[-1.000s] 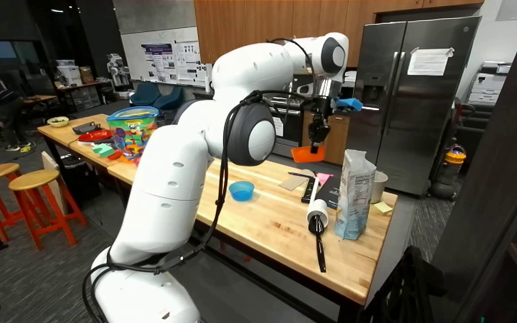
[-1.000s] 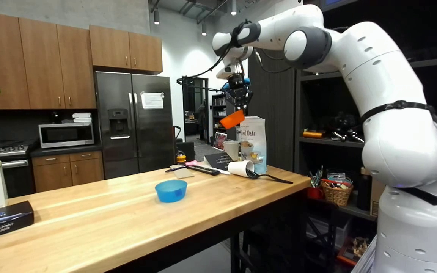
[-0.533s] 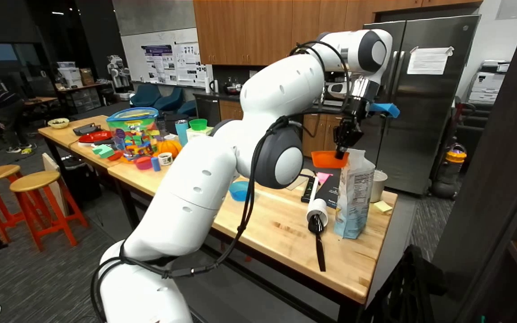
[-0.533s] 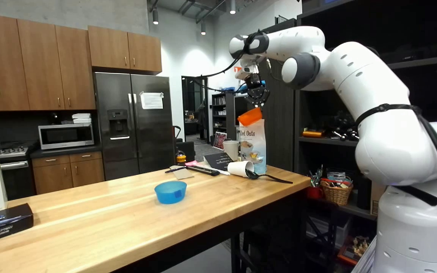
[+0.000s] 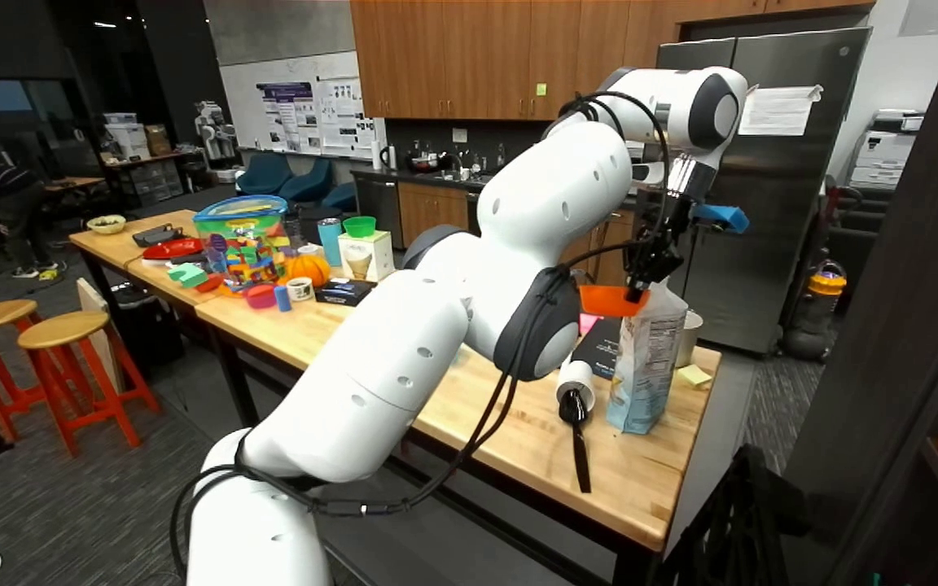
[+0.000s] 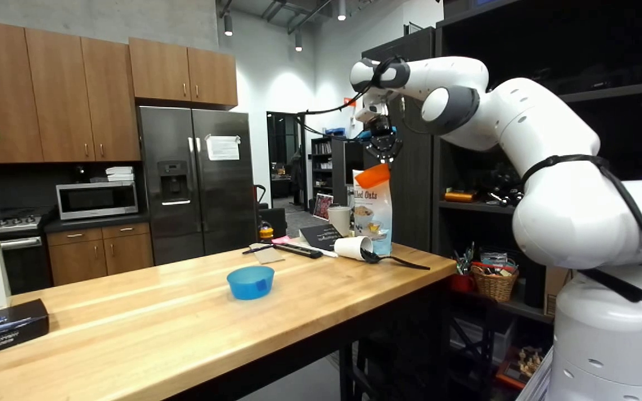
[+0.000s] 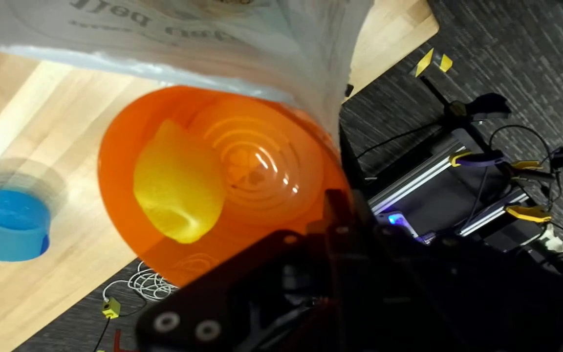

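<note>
Presently I have the orange bowl (image 6: pixel 373 176) held tilted above the table (image 6: pixel 159 317), a yellow lemon (image 7: pixel 179 188) inside, my pincer (image 5: pixel 637 292) clamped on its rim, just beside the oats bag (image 6: pixel 377 217); a blue bowl (image 6: pixel 251 282) sits well apart.

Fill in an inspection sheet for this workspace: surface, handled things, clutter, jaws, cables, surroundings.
Surface: wooden tabletop; blue bowl upright on it.
Handled things: orange bowl, tilted, holding a yellow lemon-like object, by the top of the standing oats bag.
Clutter: white cup on its side, black utensil reaching out.
Jaws: shut on the orange bowl's rim.
Cables: black cables along the arm; white cord on the floor.
Surroundings: refrigerator, microwave, stools.
</note>
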### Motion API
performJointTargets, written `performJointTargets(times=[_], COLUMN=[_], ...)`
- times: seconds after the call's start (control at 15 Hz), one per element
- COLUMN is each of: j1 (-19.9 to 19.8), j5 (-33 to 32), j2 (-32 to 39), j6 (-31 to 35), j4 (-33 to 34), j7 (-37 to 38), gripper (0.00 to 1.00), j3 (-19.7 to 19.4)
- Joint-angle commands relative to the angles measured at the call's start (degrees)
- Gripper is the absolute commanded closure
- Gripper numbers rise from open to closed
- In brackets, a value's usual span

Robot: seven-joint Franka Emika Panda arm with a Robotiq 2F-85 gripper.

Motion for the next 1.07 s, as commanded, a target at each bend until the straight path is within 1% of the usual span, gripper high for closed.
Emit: performJointTargets(times=[0.0, 0.4, 0.47, 0.53, 0.67, 1.0], j1=[-4.2, -10.4, -11.0, -9.5, -10.5, -10.8], j5=[-4.4, -10.1, -10.8, -9.1, -9.7, -9.7], j2=[2.3, 5.0, 5.6, 4.3, 4.9, 5.2], j6=[0.2, 1.9, 2.0, 1.3, 1.6, 1.7], j4=[2.0, 1.2, 1.5, 0.2, 0.3, 0.4], j7=[0.0, 0.0, 0.0, 0.0, 0.1, 0.1], gripper=[0.99, 0.99, 0.99, 0.96, 0.96, 0.96], j3=[9.7, 24.7, 26.3, 22.2, 24.3, 24.8])
